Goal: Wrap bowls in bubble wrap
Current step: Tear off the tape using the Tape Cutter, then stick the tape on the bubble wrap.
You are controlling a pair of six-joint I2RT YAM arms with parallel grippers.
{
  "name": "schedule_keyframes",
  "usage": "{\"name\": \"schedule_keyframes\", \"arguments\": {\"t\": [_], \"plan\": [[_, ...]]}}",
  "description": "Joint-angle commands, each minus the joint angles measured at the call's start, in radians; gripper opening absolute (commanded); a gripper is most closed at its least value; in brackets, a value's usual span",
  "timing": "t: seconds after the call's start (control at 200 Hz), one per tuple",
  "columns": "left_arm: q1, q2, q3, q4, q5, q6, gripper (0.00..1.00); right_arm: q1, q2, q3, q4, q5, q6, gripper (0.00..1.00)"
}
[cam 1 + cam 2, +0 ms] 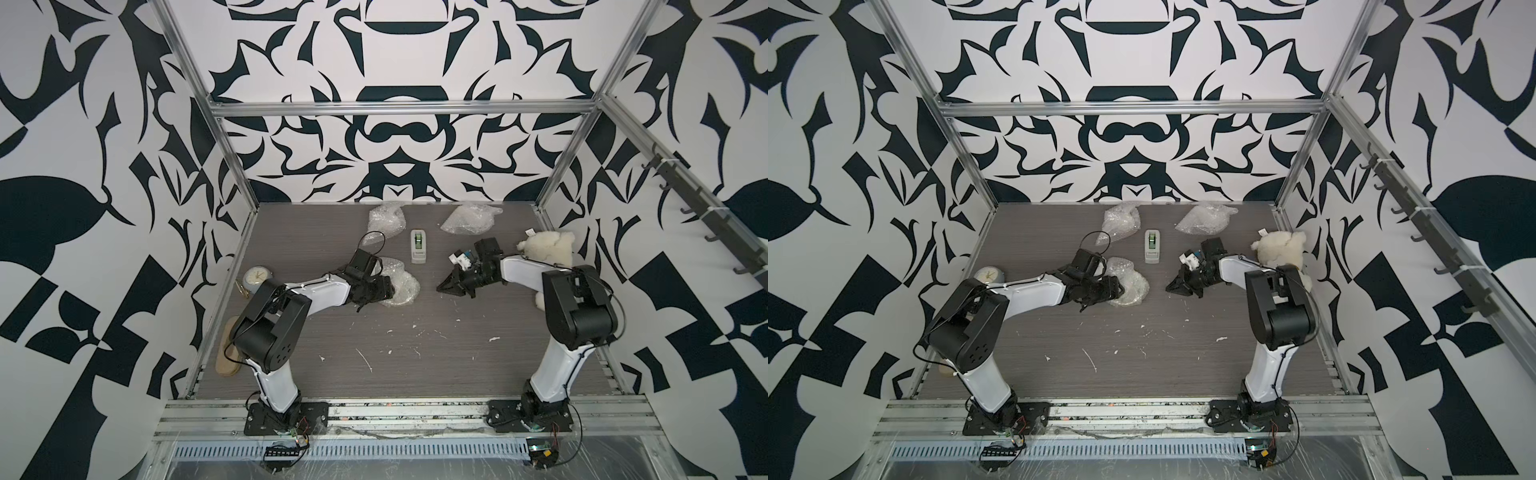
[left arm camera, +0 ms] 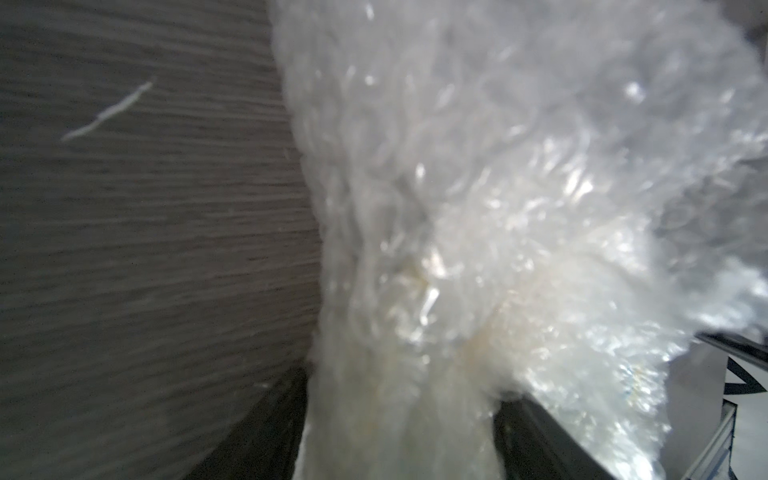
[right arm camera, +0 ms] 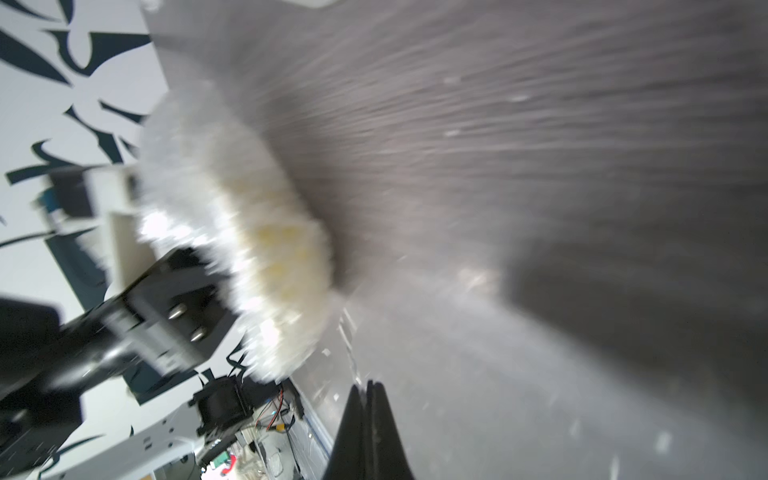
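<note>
Three crumpled bundles of bubble wrap lie on the grey table in both top views: two at the back (image 1: 386,220) (image 1: 469,218) and one at mid-left (image 1: 403,286) (image 1: 1136,286). My left gripper (image 1: 386,291) (image 2: 399,386) is on that mid-left bundle. In the left wrist view the wrap (image 2: 478,208) fills the gap between the two dark fingers and touches both, with a faint yellowish tint showing through it. The bowls are hidden. My right gripper (image 1: 442,287) (image 3: 368,384) hangs low over bare table right of centre, shut and holding nothing.
A white-and-green tape dispenser (image 1: 418,246) lies between the arms. A cream plush toy (image 1: 548,247) sits by the right arm. A pale alarm clock (image 1: 257,278) and a tan slipper (image 1: 228,345) lie at the left edge. White scraps (image 1: 365,359) dot the front.
</note>
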State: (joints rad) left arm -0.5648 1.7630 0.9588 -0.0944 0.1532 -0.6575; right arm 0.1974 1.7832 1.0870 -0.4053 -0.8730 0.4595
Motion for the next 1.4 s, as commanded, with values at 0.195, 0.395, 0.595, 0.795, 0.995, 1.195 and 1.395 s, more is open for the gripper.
{"name": "schedule_keyframes", "arguments": {"t": [0.195, 0.395, 0.595, 0.795, 0.995, 1.195, 1.395], "plan": [[0.009, 0.035, -0.004, -0.08, -0.031, 0.015, 0.72, 0.169, -0.09, 0.198, -0.217, -0.044, -0.091, 0.0], [0.008, 0.017, -0.013, -0.082, -0.035, 0.013, 0.72, 0.244, -0.005, 0.274, -0.151, -0.061, -0.058, 0.0], [0.009, -0.007, -0.022, -0.09, -0.034, 0.01, 0.72, 0.251, 0.076, 0.304, -0.084, -0.07, -0.04, 0.0], [0.008, -0.011, -0.023, -0.093, -0.037, 0.01, 0.72, 0.252, 0.108, 0.288, -0.063, -0.085, -0.042, 0.0], [0.009, 0.003, -0.016, -0.091, -0.032, 0.01, 0.72, 0.256, 0.101, 0.358, -0.082, -0.088, -0.035, 0.0], [0.008, 0.0, -0.021, -0.09, -0.032, 0.009, 0.72, 0.26, 0.127, 0.398, -0.075, -0.096, -0.032, 0.0], [0.009, -0.004, -0.028, -0.09, -0.037, 0.007, 0.72, 0.261, 0.168, 0.371, -0.066, -0.094, -0.046, 0.0]]}}
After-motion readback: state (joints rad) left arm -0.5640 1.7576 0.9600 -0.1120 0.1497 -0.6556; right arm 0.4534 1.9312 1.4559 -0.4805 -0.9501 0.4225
